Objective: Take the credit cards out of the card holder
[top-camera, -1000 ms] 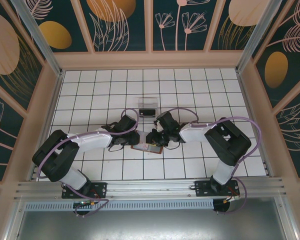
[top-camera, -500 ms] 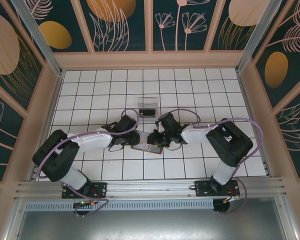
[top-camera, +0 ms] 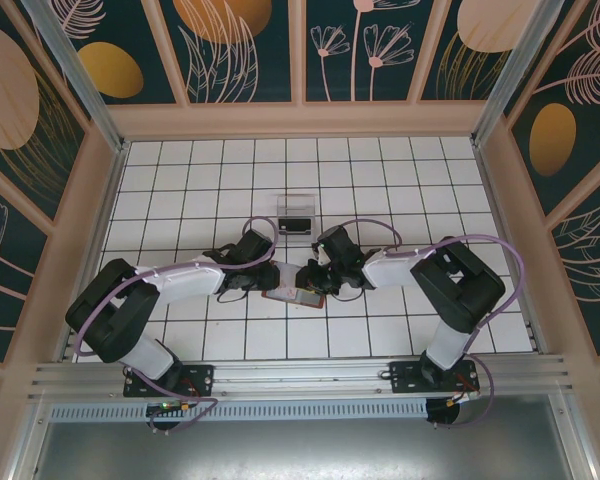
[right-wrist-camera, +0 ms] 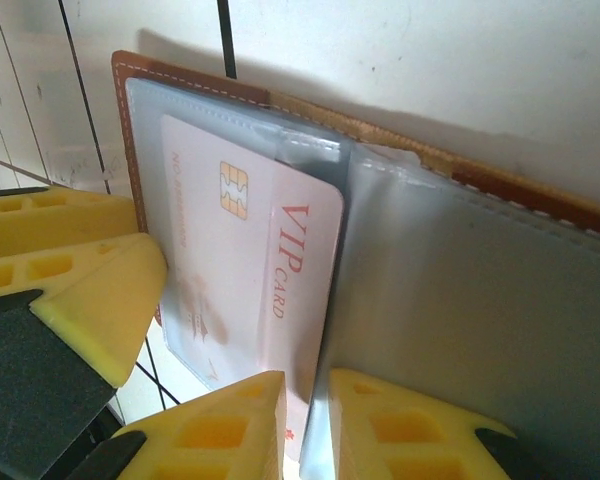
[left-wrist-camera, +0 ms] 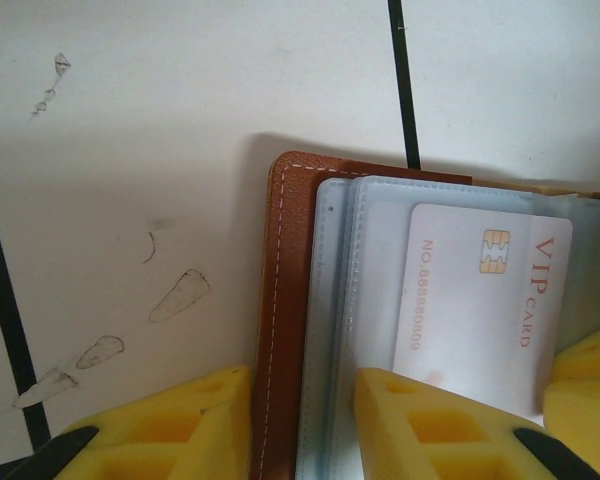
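Note:
The card holder (top-camera: 292,295) lies open on the tiles between both arms, its reddish-brown cover (left-wrist-camera: 285,260) under clear sleeves. A white credit card (left-wrist-camera: 480,300) marked VIP sits in the sleeves. My left gripper (left-wrist-camera: 300,400) is part open across the holder's stitched edge and sleeve ends, at the holder's left end (top-camera: 270,283). My right gripper (right-wrist-camera: 308,385) is near the holder's middle, shut to a thin gap that holds the corner of the credit card (right-wrist-camera: 250,250). The edge of a raised grey sleeve leaf (right-wrist-camera: 460,290) is in that gap too.
A clear plastic tray (top-camera: 296,212) stands just beyond the grippers. White tiled floor spreads on all sides, bounded by peach walls (top-camera: 300,120). The two grippers work close together; the left one's yellow fingers (right-wrist-camera: 70,260) show beside the card.
The right gripper has closed a little tighter and edged slightly right. The left arm and the holder stay put.

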Controlling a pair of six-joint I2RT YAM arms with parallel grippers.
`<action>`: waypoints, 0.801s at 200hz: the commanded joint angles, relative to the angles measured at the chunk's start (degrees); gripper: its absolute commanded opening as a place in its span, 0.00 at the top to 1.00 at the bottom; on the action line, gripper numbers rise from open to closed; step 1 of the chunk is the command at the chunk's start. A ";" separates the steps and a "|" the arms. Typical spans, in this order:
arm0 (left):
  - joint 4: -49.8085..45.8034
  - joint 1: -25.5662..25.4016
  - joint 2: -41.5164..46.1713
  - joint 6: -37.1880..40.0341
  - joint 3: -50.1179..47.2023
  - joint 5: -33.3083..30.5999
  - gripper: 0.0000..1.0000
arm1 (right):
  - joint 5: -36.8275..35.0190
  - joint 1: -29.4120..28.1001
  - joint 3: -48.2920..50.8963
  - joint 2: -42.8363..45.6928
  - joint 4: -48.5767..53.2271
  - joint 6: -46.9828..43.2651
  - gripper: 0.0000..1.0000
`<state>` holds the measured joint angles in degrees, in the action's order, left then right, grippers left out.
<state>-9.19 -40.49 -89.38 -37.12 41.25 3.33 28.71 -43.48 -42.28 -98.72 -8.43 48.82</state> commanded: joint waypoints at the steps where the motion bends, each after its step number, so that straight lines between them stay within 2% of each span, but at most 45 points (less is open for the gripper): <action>1: -5.57 0.26 -3.13 0.30 -1.51 0.24 0.67 | 0.28 0.43 1.31 -2.04 -1.69 1.10 0.81; 63: -5.70 0.20 -3.94 1.00 -1.62 1.75 0.68 | 1.37 0.60 2.11 -3.10 -4.83 2.13 0.84; 160: -5.86 0.15 -4.66 1.62 -2.13 3.57 0.69 | 2.93 0.68 4.09 -3.88 -11.20 5.19 0.82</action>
<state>-9.17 -39.92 -89.93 -36.84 41.50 5.21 32.25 -42.87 -39.57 -100.47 -18.02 52.51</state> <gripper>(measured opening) 0.313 0.176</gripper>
